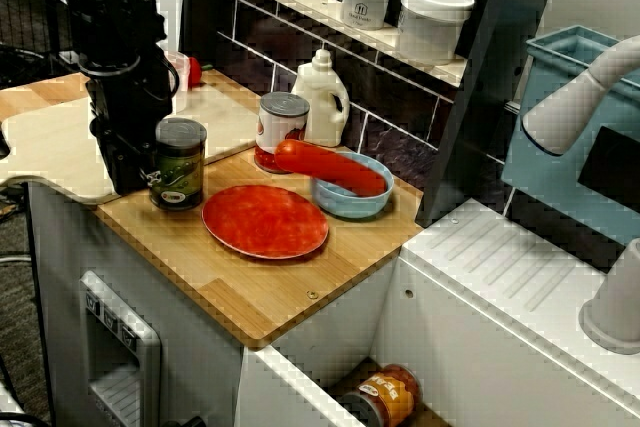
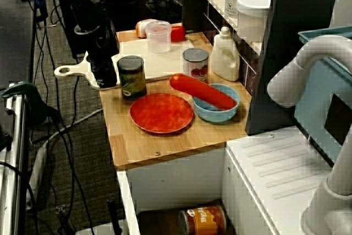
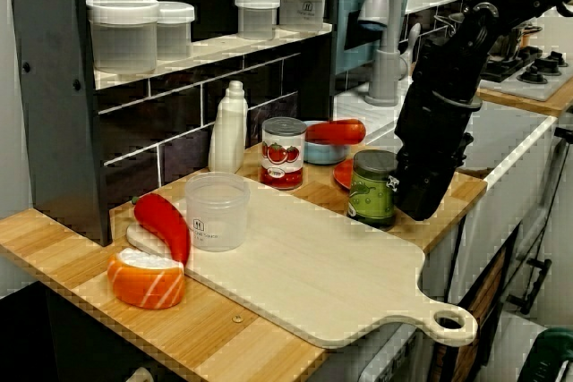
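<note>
My black gripper [image 1: 148,175] is low on the wooden counter, just left of a green-labelled jar [image 1: 180,167] with a dark lid. The jar stands upright. In the high view the gripper [image 2: 113,75] is just short of the jar [image 2: 132,78] at the cutting board's edge. From the cutting board's side, the gripper [image 3: 412,194] sits right of the jar [image 3: 372,190], fingers in view. A red plate [image 1: 265,220] lies just right of the jar. Past it a blue bowl [image 1: 350,205] holds a long red sausage [image 1: 330,167].
A tomato can [image 1: 283,127] and a white bottle [image 1: 322,97] stand by the tiled wall. The pale cutting board [image 3: 322,266] carries a clear plastic cup [image 3: 217,210], with a red pepper [image 3: 164,221] and a salmon piece [image 3: 146,276] beside it. White tubs line the shelf [image 1: 380,42]. Right: faucet [image 1: 590,87].
</note>
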Available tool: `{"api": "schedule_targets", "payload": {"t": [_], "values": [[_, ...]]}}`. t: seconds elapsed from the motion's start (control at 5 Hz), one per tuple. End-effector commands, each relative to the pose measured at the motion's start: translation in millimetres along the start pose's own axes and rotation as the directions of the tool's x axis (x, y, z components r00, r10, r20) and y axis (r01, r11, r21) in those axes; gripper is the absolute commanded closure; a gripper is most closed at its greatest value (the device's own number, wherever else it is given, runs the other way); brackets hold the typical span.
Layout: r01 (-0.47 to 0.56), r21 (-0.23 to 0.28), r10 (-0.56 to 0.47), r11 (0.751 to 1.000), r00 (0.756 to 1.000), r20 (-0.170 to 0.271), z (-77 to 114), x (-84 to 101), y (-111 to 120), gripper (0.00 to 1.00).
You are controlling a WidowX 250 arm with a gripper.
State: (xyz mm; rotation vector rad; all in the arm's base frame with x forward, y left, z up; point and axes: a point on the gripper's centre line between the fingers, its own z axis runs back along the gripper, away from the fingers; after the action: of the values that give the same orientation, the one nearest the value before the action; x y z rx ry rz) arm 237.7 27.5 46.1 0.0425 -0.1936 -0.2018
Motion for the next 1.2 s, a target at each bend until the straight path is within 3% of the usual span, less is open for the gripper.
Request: {"api": "schedule_targets", "payload": {"t": [0.0, 1.0], "values": [[-0.020, 0.018, 0.019, 1.000, 0.999, 0.035, -1.1, 15.7, -2.2, 1.00], [-0.006, 0.031, 0.005, 1.000, 1.000, 0.026, -5.6, 35.7, -3.1, 1.00]]}}
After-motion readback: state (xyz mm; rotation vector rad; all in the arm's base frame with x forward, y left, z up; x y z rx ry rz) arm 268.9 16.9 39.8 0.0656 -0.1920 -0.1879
